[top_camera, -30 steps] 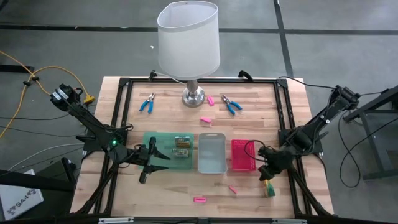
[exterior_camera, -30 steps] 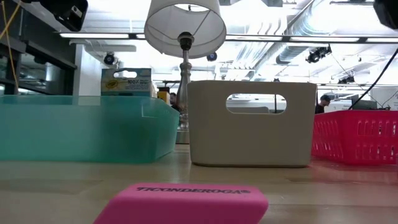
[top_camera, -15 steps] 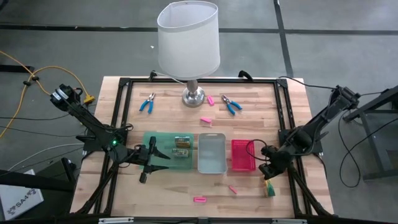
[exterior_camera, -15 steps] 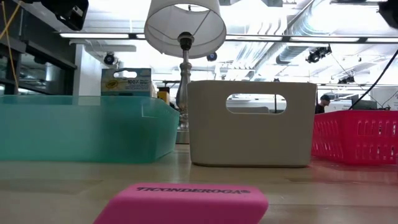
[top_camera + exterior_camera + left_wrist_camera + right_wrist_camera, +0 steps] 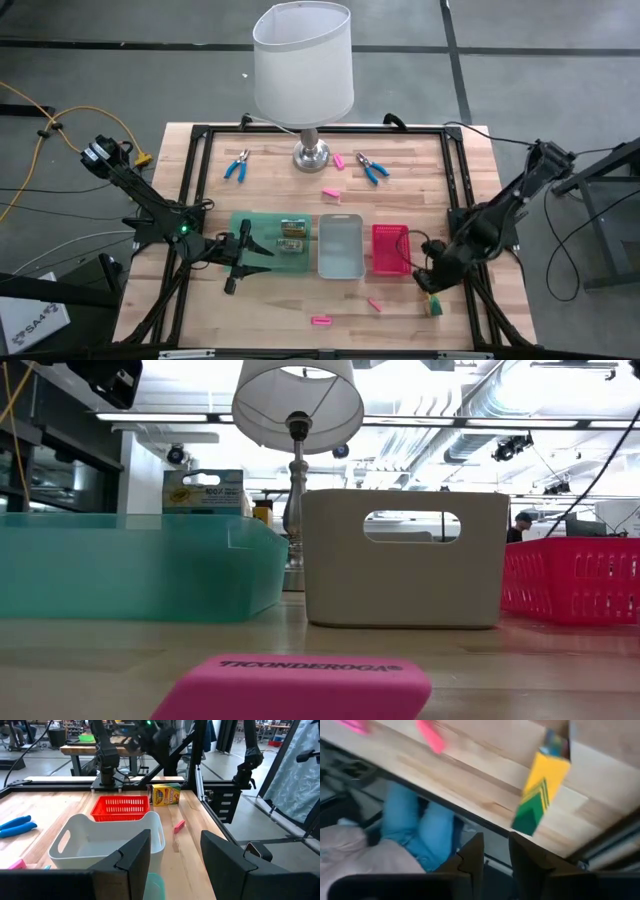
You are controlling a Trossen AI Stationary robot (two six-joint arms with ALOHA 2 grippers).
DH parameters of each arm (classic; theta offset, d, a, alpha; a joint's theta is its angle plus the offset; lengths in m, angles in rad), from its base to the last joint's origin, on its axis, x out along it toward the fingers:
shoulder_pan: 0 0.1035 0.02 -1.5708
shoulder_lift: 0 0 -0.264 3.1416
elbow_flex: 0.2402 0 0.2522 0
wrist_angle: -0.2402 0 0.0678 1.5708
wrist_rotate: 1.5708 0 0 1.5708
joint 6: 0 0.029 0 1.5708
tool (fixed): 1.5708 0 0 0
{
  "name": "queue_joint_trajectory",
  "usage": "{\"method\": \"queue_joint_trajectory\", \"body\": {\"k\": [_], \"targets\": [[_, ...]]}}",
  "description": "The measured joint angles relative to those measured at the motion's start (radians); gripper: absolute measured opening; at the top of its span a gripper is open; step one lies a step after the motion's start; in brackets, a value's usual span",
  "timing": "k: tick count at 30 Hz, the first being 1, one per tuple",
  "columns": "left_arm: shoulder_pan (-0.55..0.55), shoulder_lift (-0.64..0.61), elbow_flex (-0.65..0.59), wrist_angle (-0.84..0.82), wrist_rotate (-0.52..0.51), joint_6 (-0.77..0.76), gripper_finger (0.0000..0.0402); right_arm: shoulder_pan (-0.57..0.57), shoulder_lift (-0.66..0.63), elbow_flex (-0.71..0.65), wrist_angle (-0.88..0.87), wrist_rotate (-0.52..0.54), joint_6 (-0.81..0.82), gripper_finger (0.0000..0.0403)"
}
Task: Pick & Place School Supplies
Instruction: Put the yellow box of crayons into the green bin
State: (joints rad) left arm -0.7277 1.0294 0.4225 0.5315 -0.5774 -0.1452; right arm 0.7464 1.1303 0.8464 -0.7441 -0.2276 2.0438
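Observation:
My right gripper (image 5: 432, 286) (image 5: 496, 852) is closing in the air above a yellow-green crayon pack (image 5: 435, 304) (image 5: 540, 790), which lies flat near the table's near right corner. My left gripper (image 5: 258, 256) (image 5: 175, 850) waits open over the green tray's (image 5: 250, 222) near left part. Two more packs (image 5: 291, 227) (image 5: 289, 242) lie in that tray. Two blue-handled pliers (image 5: 237, 166) (image 5: 372, 168) lie either side of the lamp base. Pink erasers rest at the far middle (image 5: 338, 160), the centre (image 5: 330, 193) and the near edge (image 5: 373, 304) (image 5: 320, 321) (image 5: 300, 685).
Grey tray (image 5: 340, 247) and pink basket (image 5: 391, 250) stand in a row to the right of the green tray. The white-shaded lamp (image 5: 303, 62) stands at the far middle. A black frame rail (image 5: 455, 180) rims the table. A person's blue-clad legs (image 5: 420, 820) show beyond the near edge.
My right gripper has moved a little toward the near edge, closer to the crayon pack by the near right corner. The left arm and all objects have stayed where they were.

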Motion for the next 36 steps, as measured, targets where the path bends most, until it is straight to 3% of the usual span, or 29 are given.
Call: {"method": "queue_joint_trajectory", "body": {"k": [8, 13, 24, 36], "targets": [[0.000, 0.000, 0.000, 0.000, 0.000, 0.000, 0.0169, 0.063, 0.129, 0.000, 0.061, -0.034, 0.094, 0.0057], [0.000, 0.000, 0.000, 0.000, 0.000, 0.000, 0.0169, 0.094, 0.155, 0.000, 0.075, 0.058, 0.147, 0.0055], [0.000, 0.000, 0.000, 0.000, 0.000, 0.000, 0.0169, 0.114, 0.105, 0.000, 0.104, 0.130, 0.207, 0.0054], [0.000, 0.000, 0.000, 0.000, 0.000, 0.000, 0.0169, 0.152, 0.062, 0.000, 0.097, 0.123, 0.301, 0.0054]]}}
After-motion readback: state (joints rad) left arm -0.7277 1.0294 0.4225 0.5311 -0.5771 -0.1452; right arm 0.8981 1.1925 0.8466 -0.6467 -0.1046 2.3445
